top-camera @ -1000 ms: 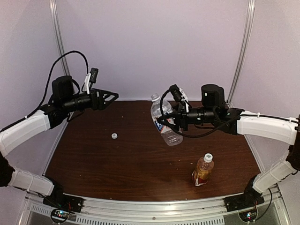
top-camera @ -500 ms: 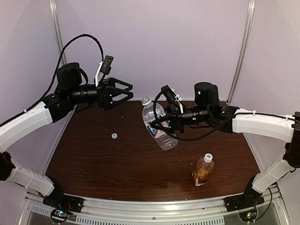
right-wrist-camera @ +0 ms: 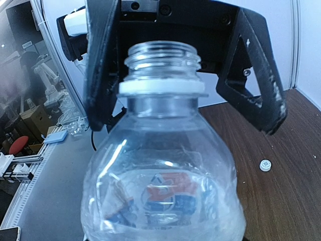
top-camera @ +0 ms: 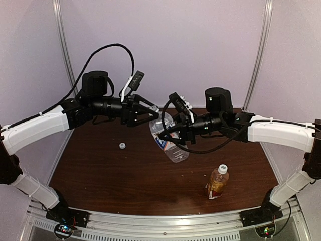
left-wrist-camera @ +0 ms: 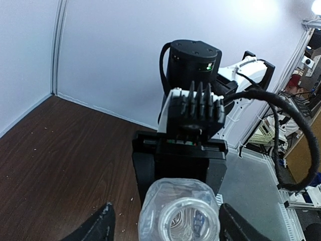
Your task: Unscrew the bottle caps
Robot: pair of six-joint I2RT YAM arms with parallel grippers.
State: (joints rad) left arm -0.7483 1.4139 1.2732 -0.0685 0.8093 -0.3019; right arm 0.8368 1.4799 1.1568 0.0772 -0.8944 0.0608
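Observation:
My right gripper (top-camera: 174,134) is shut on the clear bottle (top-camera: 169,140) and holds it tilted above the table, neck pointing left. The bottle's mouth (right-wrist-camera: 162,54) is open, with no cap on it and only a white ring below the threads. My left gripper (top-camera: 152,115) is open, its fingers (right-wrist-camera: 100,65) on either side of the bottle's mouth (left-wrist-camera: 188,221) without touching it. A loose white cap (top-camera: 122,145) lies on the table; it also shows in the right wrist view (right-wrist-camera: 265,164). The amber bottle (top-camera: 216,183) stands upright with its white cap (top-camera: 222,168) on.
The brown table (top-camera: 110,175) ends at a metal rail along the near edge. White walls with upright metal posts close the back and sides. The right arm's black cable (top-camera: 200,145) hangs in a loop near the clear bottle.
My left arm has swung right until its open fingers bracket the clear bottle's mouth. My right gripper has carried the bottle slightly left and toward the near edge.

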